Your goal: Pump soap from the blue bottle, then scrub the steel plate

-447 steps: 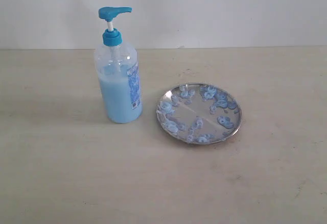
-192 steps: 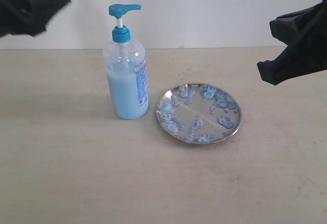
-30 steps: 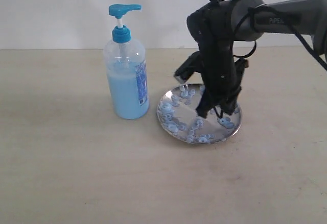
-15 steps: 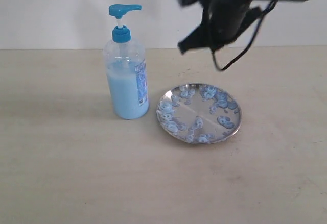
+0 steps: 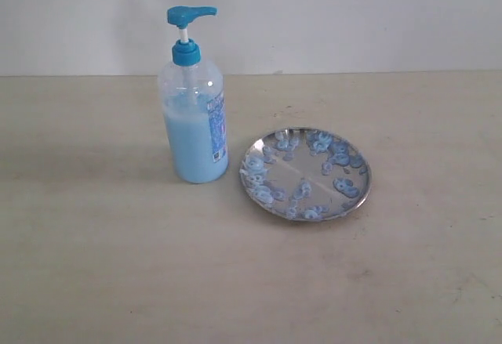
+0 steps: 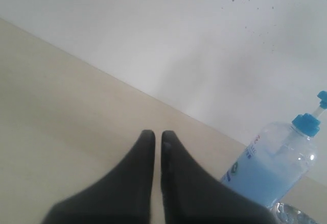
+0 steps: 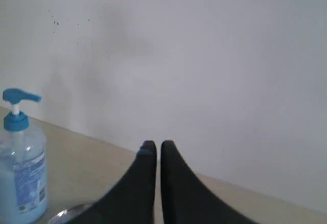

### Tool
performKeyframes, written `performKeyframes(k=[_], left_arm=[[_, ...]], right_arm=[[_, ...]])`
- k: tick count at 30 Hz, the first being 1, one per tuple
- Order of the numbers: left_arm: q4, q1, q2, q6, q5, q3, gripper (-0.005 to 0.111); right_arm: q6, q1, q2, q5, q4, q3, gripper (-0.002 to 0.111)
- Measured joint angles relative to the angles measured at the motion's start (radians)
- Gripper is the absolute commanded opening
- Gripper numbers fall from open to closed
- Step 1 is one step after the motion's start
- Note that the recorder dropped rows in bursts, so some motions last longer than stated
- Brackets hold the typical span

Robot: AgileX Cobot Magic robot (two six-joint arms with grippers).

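Exterior view: soap (image 5: 188, 150) inside blue bottle (image 5: 194, 97).

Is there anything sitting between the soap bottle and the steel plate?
Nothing. The exterior view shows only a narrow strip of bare table between the bottle and the plate; they stand apart, not touching.
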Motion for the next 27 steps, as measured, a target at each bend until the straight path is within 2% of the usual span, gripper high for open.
performKeyframes(k=[4,10,15,18,21,27], left_arm=[[0.000,0.000,0.000,0.000,0.000,0.000,0.004],[0.000,0.000,0.000,0.000,0.000,0.000,0.004],[0.000,0.000,0.000,0.000,0.000,0.000,0.004],[0.000,0.000,0.000,0.000,-0.002,0.000,0.004],[0.000,0.000,0.000,0.000,-0.002,0.000,0.004],[0.000,0.000,0.000,0.000,-0.002,0.000,0.004]], right_arm=[[0.072,0.000,-0.204,0.095,0.033,0.128,0.000],[0.075,0.000,-0.447,0.381,0.033,0.156,0.000],[-0.047,-0.009,-0.541,0.328,-0.024,0.158,0.000],[-0.076,-0.086,-0.554,0.323,0.001,0.204,0.000],[-0.078,-0.189,-0.614,0.344,0.061,0.327,0.000],[-0.067,-0.199,-0.616,0.248,0.119,0.575,0.000]])
